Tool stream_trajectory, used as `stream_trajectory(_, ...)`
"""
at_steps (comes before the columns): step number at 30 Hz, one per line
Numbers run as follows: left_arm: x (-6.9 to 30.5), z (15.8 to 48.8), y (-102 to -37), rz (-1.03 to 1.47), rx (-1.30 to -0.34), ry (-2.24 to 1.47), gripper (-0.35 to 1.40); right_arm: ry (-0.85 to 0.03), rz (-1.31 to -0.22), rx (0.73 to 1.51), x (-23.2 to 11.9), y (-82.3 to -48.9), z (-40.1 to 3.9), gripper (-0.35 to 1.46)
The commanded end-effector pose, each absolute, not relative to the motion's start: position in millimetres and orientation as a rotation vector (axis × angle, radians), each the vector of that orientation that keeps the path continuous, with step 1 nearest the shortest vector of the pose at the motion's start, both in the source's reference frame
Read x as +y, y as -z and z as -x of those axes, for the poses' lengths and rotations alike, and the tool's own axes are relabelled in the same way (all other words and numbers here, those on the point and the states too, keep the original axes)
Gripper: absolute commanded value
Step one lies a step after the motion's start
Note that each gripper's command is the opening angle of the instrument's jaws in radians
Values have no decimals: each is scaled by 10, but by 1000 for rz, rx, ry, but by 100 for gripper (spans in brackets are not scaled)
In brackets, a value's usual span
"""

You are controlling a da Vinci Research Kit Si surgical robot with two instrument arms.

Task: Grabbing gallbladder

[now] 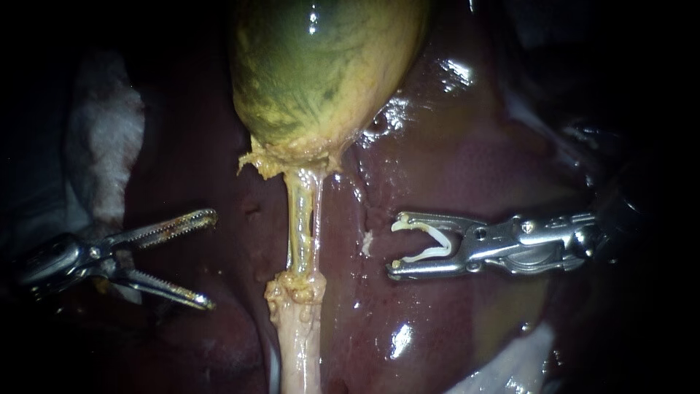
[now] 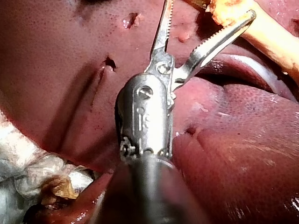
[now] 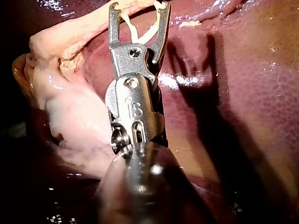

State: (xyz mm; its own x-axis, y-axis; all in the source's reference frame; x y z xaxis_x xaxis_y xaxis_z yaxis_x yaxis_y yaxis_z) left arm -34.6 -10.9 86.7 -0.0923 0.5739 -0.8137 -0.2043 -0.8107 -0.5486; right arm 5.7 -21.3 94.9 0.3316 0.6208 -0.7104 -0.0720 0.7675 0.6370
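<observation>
Our left instrument [image 1: 213,259], slender steel with toothed jaws, holds those jaws wide apart over the glossy dark red liver [image 1: 452,168] and grips nothing. Our right instrument [image 1: 392,246] has its jaws spread yet clamped on a white V-shaped plastic clip [image 1: 441,244] seated between them. A pale yellowish tube [image 1: 302,226] runs between the two sets of tips, touching neither. The rounded green-yellow gallbladder [image 1: 321,66] sits ahead of both instruments, roughly centred between them and well apart from them.

Liver [image 1: 467,168], pale tube [image 1: 301,226], gauze [image 1: 109,138], white clip [image 1: 442,248]
</observation>
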Motion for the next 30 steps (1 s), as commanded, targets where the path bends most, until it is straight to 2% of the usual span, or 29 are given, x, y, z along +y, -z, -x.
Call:
stream_trajectory(1, -109, 347, -867, 1665, -403, -1952, 103, -484, -558, 1155, -213, -948, -57, 59)
stream_trajectory(10, -102, 352, -867, 1656, -392, -1948, 103, -484, -557, 1155, -214, -947, -54, 59)
stream_trajectory(24, -71, 338, -876, 1545, -260, -1912, 102, -484, -557, 1155, -213, -947, -54, 59)
stream_trajectory(30, -55, 336, -887, 1479, -227, -1860, 92, -484, -557, 1155, -214, -948, -54, 59)
